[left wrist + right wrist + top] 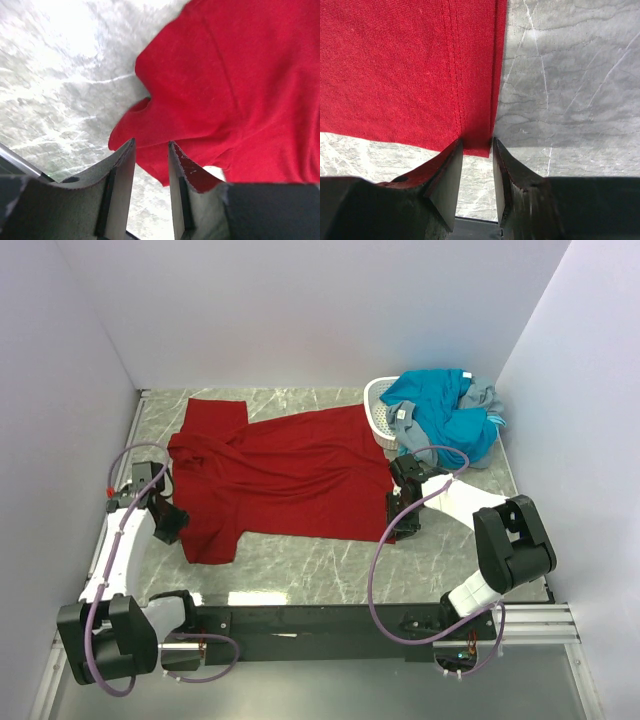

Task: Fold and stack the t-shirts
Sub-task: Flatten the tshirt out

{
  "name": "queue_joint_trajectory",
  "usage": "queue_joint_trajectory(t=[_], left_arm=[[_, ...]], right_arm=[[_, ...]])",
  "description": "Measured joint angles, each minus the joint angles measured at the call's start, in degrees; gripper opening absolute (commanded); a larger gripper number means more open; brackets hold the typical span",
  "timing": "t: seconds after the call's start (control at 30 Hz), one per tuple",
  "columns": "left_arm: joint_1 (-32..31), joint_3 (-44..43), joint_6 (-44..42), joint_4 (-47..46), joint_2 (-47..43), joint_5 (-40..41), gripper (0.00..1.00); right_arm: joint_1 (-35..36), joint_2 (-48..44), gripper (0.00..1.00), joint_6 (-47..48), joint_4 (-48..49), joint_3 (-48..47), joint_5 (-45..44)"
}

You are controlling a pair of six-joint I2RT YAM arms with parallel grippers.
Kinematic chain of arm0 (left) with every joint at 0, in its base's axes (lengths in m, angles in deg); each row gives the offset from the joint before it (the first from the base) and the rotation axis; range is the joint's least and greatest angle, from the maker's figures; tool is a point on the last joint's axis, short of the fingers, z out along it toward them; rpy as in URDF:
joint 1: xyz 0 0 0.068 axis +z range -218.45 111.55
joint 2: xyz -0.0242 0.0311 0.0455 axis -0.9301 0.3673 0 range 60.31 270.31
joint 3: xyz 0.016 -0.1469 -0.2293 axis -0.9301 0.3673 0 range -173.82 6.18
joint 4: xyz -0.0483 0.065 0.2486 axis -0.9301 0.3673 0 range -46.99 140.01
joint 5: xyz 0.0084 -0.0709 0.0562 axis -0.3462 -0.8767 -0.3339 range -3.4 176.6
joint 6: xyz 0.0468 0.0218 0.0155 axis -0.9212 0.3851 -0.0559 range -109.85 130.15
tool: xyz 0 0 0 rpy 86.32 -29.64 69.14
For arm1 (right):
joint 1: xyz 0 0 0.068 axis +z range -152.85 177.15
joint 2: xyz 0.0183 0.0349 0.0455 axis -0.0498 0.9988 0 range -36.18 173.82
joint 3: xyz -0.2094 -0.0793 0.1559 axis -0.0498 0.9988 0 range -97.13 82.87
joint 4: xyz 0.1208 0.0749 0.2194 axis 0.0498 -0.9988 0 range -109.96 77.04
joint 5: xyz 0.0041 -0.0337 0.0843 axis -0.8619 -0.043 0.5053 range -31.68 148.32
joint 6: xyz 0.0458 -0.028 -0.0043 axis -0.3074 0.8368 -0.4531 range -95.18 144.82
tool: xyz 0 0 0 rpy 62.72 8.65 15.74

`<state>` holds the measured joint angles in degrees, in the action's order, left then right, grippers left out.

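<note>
While looking down from above, finding the dark red t-shirt lying spread on the marble worktop, with the left gripper at its near-left edge and the right gripper at its near-right corner; noting the teal t-shirt and grey t-shirt piling over the white basket behind the right arm.

Peering along the left wrist, finding the left gripper standing narrowly parted, clamping nothing, the dark red t-shirt bunching just past its tips.

Peering along the right wrist, finding the right gripper likewise narrowly parted, the hem corner lying right at its tips.
</note>
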<state>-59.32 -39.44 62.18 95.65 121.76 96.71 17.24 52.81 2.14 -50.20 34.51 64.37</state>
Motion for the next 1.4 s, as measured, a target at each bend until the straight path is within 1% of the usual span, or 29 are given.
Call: queue_joint_trajectory(t=[0.07, 0.23, 0.33, 0.37, 0.47, 0.53, 0.6, 0.63, 0.7, 0.8, 0.83, 0.87, 0.9, 1.07, 1.2, 1.3, 1.33, 1.4], left_arm=[[0.0, 1.7, 0.5, -0.7, -0.1, -1.0, 0.40], [-0.2, 6.5, 2.9, -2.1, 0.3, -2.8, 0.41], [-0.6, 6.8, 4.3, -2.4, 0.8, -2.6, 0.43], [-0.7, 6.8, 4.8, -2.7, 0.9, -2.3, 0.45], [-1.2, 6.8, 5.7, -3.4, 1.9, -1.4, 0.60], [-1.5, 6.9, 6.3, -4.6, 3.0, -1.1, 0.61], [-1.8, 7.1, 6.6, -5.7, 4.1, -0.9, 0.60], [-2.0, 7.4, 6.9, -6.4, 4.6, -0.8, 0.56], [-2.2, 8.2, 7.4, -7.4, 5.2, -0.7, 0.53], [-2.3, 9.2, 7.7, -8.5, 5.7, -0.5, 0.28], [-2.3, 9.5, 7.8, -8.9, 6.0, -0.6, 0.17], [-2.3, 9.7, 7.9, -9.5, 6.4, -0.7, 0.01], [-2.4, 9.8, 8.0, -9.7, 6.7, -0.8, 0.01], [-3.6, 8.9, 7.6, -9.3, 6.9, -1.0, 0.01], [-5.5, 4.1, 7.4, -7.3, 7.0, -1.0, 0.01], [-8.7, -0.7, 7.1, -6.9, 9.2, -0.8, 0.10], [-10.1, -2.0, 7.1, -6.9, 10.4, -0.8, 0.21], [-13.8, -4.7, 6.9, -6.7, 13.8, -0.6, 0.34]], right_arm=[[0.0, 0.0, 0.38, 0.0, 0.0, 0.0, 0.0], [0.0, 0.0, 0.38, 0.0, 0.0, 0.0, 0.0], [0.0, 0.0, 0.38, 0.0, 0.0, 0.0, 0.0], [0.0, 0.0, 0.38, 0.0, 0.0, 0.0, 0.0], [0.0, 0.0, 0.38, 0.0, 0.0, 0.0, 0.0], [0.0, 0.0, 0.38, 0.0, 0.0, 0.0, 0.0], [0.0, 0.0, 0.38, 0.0, 0.0, 0.0, 0.0], [0.0, 0.0, 0.38, 0.0, 0.0, 0.0, 0.0], [0.0, 0.0, 0.38, 0.0, 0.0, 0.0, 0.0], [0.0, 0.0, 0.38, 0.0, 0.0, 0.0, 0.0], [0.0, 0.0, 0.38, 0.0, 0.0, 0.0, 0.0], [0.0, 0.0, 0.38, 0.0, 0.0, 0.0, 0.0], [0.0, 0.0, 0.38, 0.0, 0.0, 0.0, 0.0], [0.0, 0.0, 0.38, 0.0, 0.0, 0.0, 0.0], [0.0, 0.0, 0.38, 0.0, 0.0, 0.0, -0.1], [0.0, 0.0, 0.38, 0.0, 0.0, 0.0, -0.3], [0.0, 0.0, 0.38, 0.0, 0.0, 0.0, -0.3], [0.0, 0.0, 0.39, -0.1, 0.0, 0.0, -0.5]])
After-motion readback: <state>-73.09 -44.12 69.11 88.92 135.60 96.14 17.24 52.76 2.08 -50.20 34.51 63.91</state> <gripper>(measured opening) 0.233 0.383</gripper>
